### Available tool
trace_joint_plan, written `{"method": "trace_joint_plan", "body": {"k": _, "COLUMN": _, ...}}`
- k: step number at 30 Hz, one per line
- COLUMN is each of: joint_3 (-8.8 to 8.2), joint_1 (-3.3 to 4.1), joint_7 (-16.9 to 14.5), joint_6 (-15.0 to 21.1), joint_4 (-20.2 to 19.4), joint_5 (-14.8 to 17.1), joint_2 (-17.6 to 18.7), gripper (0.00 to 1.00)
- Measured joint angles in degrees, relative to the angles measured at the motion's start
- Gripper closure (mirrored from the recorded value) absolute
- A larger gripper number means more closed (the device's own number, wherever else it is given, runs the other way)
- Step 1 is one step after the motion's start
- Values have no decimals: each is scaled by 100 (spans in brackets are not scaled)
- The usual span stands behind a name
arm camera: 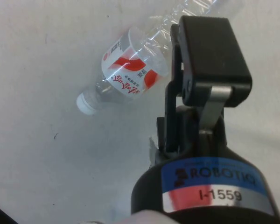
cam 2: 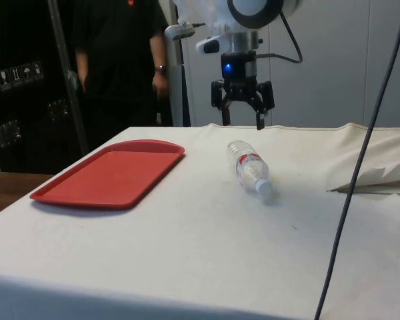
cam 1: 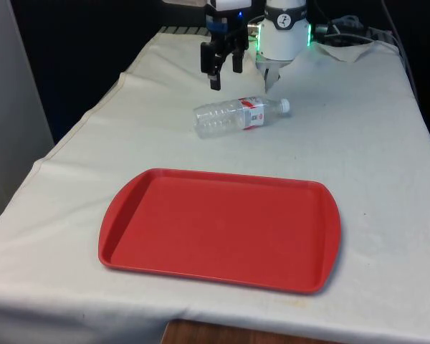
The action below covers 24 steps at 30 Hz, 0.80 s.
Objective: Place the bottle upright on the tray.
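Note:
A clear plastic bottle [cam 1: 236,115] with a red-and-white label and a white cap lies on its side on the white cloth. Its cap points to the front view's right. My gripper [cam 1: 226,75] hangs open a little above the cloth, just beyond the bottle's base end, with nothing between its fingers. In the side view the gripper [cam 2: 243,121] is above and behind the bottle [cam 2: 248,167]. The wrist view has the bottle [arm camera: 130,70] lying beside one black finger [arm camera: 207,51]. The red tray [cam 1: 222,229] lies flat and bare, nearer the front camera than the bottle.
A person in dark clothes [cam 2: 120,60] stands behind the table in the side view. A crumpled fold of cloth [cam 1: 351,50] lies near the robot's base. A dark cable [cam 2: 360,167] hangs across the side view's right.

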Motion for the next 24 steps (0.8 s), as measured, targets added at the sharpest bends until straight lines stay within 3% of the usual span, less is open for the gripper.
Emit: {"method": "trace_joint_plan", "body": {"k": 24, "joint_3": 189, "joint_1": 6, "joint_7": -699, "joint_6": 0, "joint_4": 0, "joint_5": 0, "joint_2": -29, "gripper": 0}}
